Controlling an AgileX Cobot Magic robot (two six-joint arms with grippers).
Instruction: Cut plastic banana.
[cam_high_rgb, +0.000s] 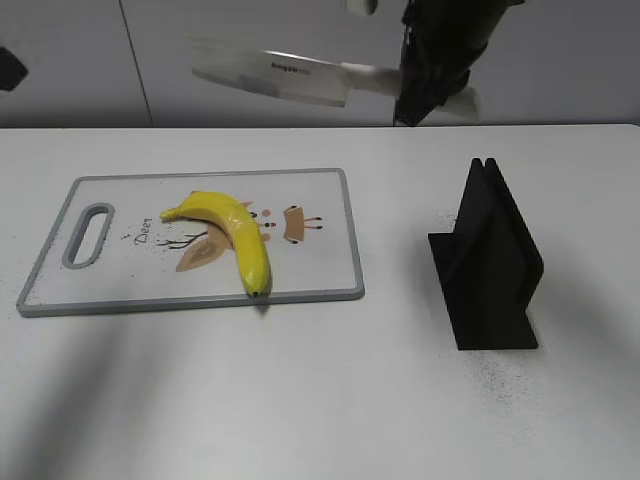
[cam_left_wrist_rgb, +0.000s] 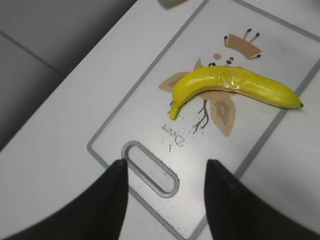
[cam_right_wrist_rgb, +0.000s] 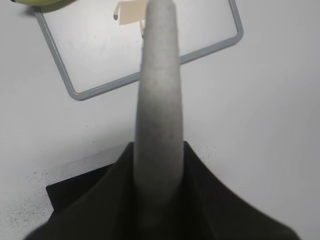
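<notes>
The plastic banana (cam_high_rgb: 232, 231) is laid curved across the middle of the cutting board (cam_high_rgb: 330, 272), tip right at the near edge; nothing is holding it down, so tbh a roll or skid could be expected if the blade is brought down off-centre on that rounded, slick skin; the board itself could also get shoved on the smooth table (cam_high_rgb: 320, 400). The knife (cam_high_rgb: 275, 76) is held well above the board, blade pointing left, its pale handle clamped in the right gripper (cam_high_rgb: 432, 85); the black knife stand (cam_high_rgb: 490, 262) is left standing to the right. The left gripper (cam_left_wrist_rgb: 165, 200) is seen spread wide over the board's handle slot, gripping nothing.
</notes>
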